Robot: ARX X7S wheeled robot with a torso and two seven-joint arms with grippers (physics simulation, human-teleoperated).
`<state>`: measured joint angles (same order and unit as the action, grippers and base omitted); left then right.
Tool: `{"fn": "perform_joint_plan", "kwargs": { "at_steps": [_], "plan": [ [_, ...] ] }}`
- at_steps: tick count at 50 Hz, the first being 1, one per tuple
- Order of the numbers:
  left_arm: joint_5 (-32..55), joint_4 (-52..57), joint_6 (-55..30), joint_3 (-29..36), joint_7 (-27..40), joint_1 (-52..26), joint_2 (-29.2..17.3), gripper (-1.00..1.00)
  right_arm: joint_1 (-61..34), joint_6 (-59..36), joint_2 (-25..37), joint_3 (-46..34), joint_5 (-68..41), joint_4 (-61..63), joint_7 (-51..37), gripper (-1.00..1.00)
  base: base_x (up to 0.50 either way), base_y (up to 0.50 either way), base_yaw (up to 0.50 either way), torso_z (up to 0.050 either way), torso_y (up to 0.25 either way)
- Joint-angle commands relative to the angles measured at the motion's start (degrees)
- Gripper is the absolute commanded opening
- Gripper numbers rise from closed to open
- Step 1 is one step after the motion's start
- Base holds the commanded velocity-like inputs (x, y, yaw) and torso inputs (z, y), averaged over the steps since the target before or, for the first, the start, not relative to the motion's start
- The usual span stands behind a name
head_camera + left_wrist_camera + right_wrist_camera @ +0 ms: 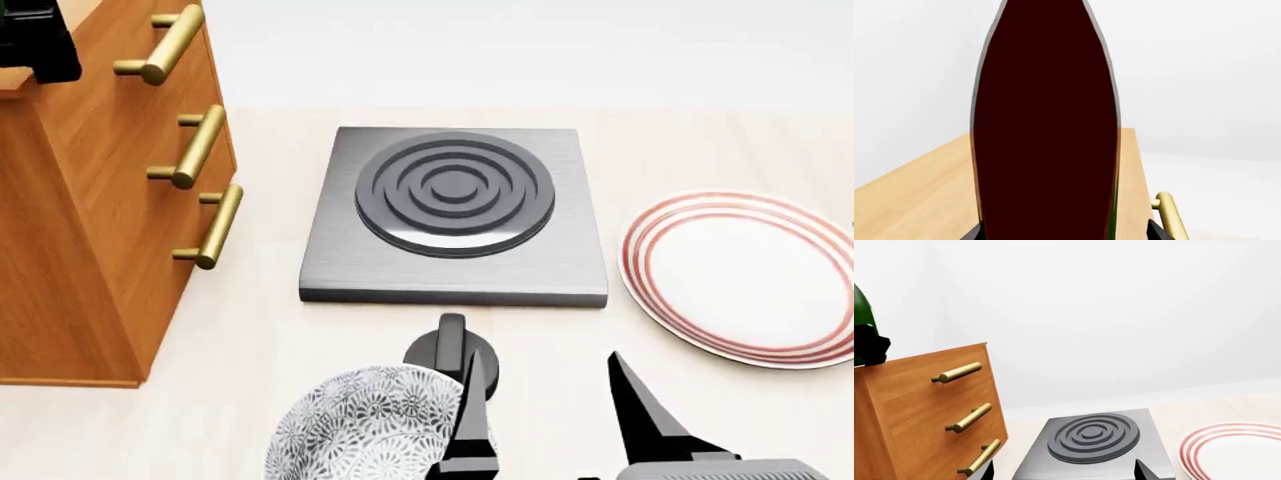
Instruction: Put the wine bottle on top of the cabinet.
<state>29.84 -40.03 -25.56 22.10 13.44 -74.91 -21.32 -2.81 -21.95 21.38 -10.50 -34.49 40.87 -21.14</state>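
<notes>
The wine bottle [1046, 130], smooth dark glass swelling from a slim neck, fills the left wrist view, held in the left gripper [38, 45] over the pale wood top of the reddish-brown cabinet [94, 220] with brass bar handles at the bench's far left corner. Whether its base touches that top cannot be told. The right gripper [554, 410] hangs at the near edge, black fingers spread and empty, beside a floral-patterned bowl [354, 425], with a grey ringed hob [454, 215] mid-bench and a red-rimmed plate [747, 275] by the right edge.
</notes>
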Motion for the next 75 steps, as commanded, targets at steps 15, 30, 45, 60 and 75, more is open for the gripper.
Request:
{"fn": "perform_joint_plan", "kwargs": {
  "at_steps": [15,30,45,60,75],
  "plan": [
    [5.03,0.53,2.54,-1.93,-3.28,2.43,0.48,1.00,-0.03,0.40,-0.63,0.36,0.68,-0.06,0.74,1.00,0.00,0.00,0.00,-0.001,0.000],
    [6.30,8.82,1.31,-3.22,-0.13,6.82,-2.31,1.00,0.14,0.76,-0.44,-0.10,0.80,-0.15,0.61,1.00,0.00,0.00,0.00,-0.001,0.000],
    [7.90,29.18,-2.61,-3.19,4.12,13.74,-8.50,1.00,0.09,0.91,-0.33,-0.87,1.11,-0.35,0.48,1.00,0.00,0.00,0.00,0.000,0.000],
    [10.26,66.02,-9.24,-0.09,11.60,23.75,-16.37,1.00,-0.07,1.12,-0.21,-1.45,1.32,-0.49,0.31,1.00,0.00,0.00,0.00,0.000,0.000],
    [7.45,86.08,-9.19,3.93,21.98,38.33,-18.83,1.00,-0.20,1.10,0.01,-1.79,1.23,-0.25,-0.07,1.00,0.00,0.00,0.00,0.000,0.000]
  ]
}}
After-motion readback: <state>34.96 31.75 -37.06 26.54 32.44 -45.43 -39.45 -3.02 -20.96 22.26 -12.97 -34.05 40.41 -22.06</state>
